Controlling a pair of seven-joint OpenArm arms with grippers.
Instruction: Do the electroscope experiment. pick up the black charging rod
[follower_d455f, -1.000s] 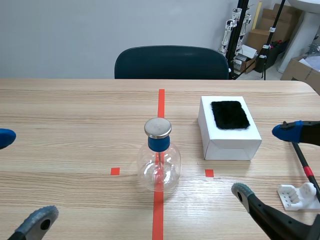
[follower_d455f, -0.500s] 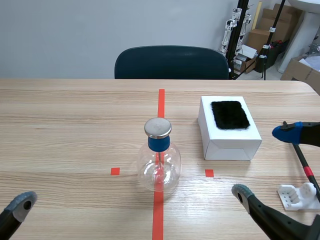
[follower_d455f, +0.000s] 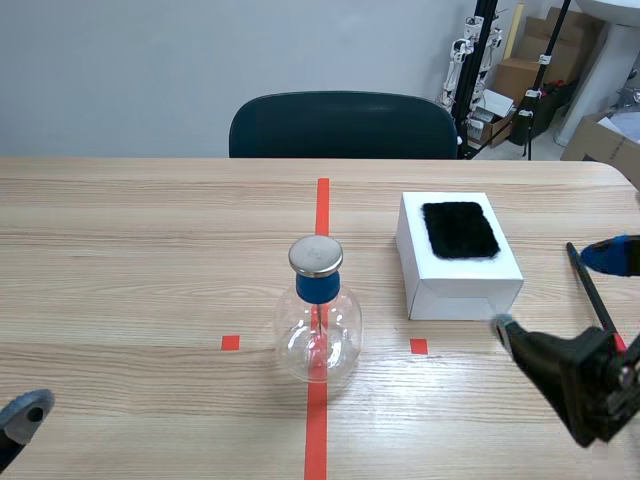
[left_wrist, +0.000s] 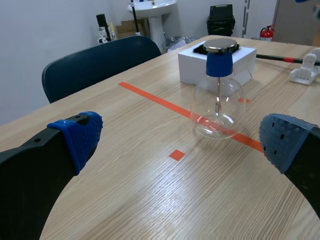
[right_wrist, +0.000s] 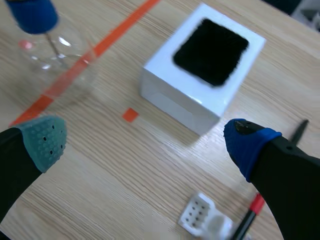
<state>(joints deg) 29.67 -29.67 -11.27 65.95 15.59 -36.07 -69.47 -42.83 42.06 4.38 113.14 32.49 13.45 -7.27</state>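
The right end effector (right_wrist: 145, 142) hangs wide open above the desk (right_wrist: 125, 170) and grips nothing; its grey-green pad (right_wrist: 45, 140) and blue pad (right_wrist: 247, 142) stand well apart with bare wood between them. The black charging rod (right_wrist: 300, 132) lies on the desk just beside the blue-padded finger, which hides part of it. The rod's red band is next to 1 white plastic holder (right_wrist: 205, 220). Ahead of this end effector stands 1 white box (right_wrist: 165, 95) with 1 black fur pad (right_wrist: 212, 50) set on its top.

The left end effector (left_wrist: 182, 140) is also spread wide and empty, its blue pad and grey pad far apart. Ahead of it stands 1 glass flask (left_wrist: 218, 100). Inside the flask a thin metal stem hangs down from a blue collar, which is topped by a flat metal cap. The box, the rod and the holder lie beyond the flask.

The scene view shows only 1 finger of the left end effector, low at its own side, and the right arm covers the holder, which both wrist views show. 1 dark chair (follower_d455f: 345, 125) stands at the desk's far edge.
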